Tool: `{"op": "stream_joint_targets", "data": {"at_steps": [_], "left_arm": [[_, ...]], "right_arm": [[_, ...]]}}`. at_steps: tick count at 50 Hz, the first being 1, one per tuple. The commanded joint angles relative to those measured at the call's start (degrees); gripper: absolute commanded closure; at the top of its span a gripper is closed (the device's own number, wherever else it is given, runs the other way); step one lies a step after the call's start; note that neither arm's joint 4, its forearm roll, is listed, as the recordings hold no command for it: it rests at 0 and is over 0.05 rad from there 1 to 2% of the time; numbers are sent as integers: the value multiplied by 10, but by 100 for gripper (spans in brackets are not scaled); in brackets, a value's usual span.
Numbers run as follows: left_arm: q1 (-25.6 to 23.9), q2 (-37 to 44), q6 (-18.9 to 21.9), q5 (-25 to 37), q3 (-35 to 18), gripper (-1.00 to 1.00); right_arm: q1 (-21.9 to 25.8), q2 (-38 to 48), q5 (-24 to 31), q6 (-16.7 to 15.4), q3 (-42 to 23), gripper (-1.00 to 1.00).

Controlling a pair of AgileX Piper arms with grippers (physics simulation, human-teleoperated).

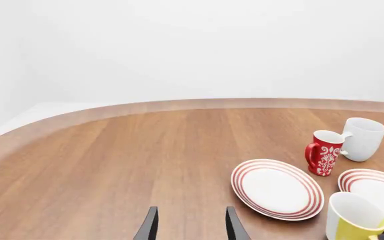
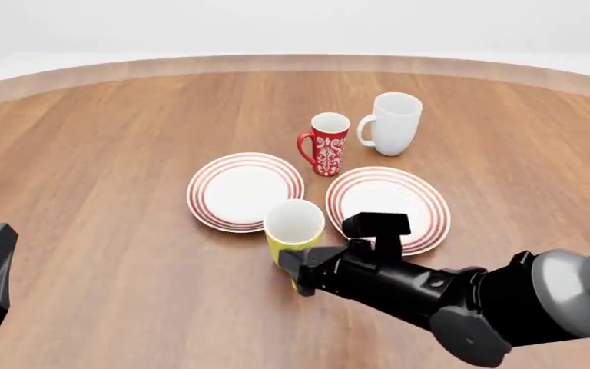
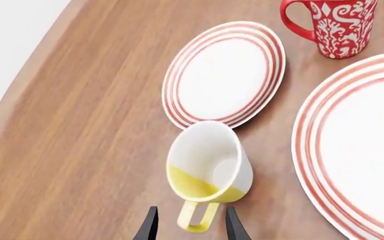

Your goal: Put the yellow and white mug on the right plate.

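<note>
Front view: a round-edged brown wooden worktop (image 2: 101,154) carries two round white plates with red concentric rings at the rim, set side by side but apart. The left plate (image 2: 245,191) lies bare; the right plate (image 2: 389,208) is partly covered at its near edge by the black right arm. Beyond the plates stand a red mug with a white pattern (image 2: 326,144) and, just beside it to the right, a taller all-white mug (image 2: 392,123), the white mug's handle turned toward the red one.

The mug with yellow outside and white inside (image 2: 294,228) stands upright on the worktop, close to the near edge of the left plate and near the right plate, resting on neither. In the right wrist view its yellow handle (image 3: 197,217) lies between the two dark fingertips of the right hand (image 3: 190,224). The fingertips flank the handle with a small gap visible on each side, so the right hand is spread and not pinching it. In the front view this hand is plainly visible at the end of its arm, just at the near side of the mug.

The left hand (image 1: 190,225) hangs over bare wood at the left, well apart from the crockery, its fingers spread and holding nothing.
</note>
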Motion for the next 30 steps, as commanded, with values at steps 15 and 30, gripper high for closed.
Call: {"op": "stream_joint_targets", "data": {"at_steps": [15,30], "left_arm": [[0,0,0,0,0,-100],[0,0,0,0,0,-100]], "right_arm": [[9,52,-35,11,-9,-100],[12,74,-43,13,-16,-100]]}}
